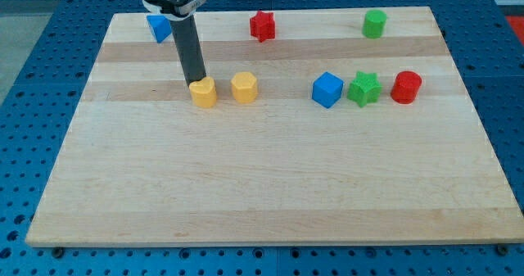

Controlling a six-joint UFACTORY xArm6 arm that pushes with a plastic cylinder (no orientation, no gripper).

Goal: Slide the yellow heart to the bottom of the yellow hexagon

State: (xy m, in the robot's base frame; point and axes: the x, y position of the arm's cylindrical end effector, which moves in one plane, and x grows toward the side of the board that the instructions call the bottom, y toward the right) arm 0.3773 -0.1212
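The yellow heart (204, 92) lies on the wooden board (270, 186) left of centre. The yellow hexagon (244, 88) sits just to its right, a small gap between them, at about the same height in the view. My tip (196, 82) is at the heart's upper left edge, touching or nearly touching it. The dark rod rises from there toward the view's top.
A blue block (159, 28) lies at the top left behind the rod. A red star (262, 25) and a green cylinder (374, 23) sit along the top. A blue cube (327, 89), green star (363, 88) and red cylinder (405, 88) line up at the right.
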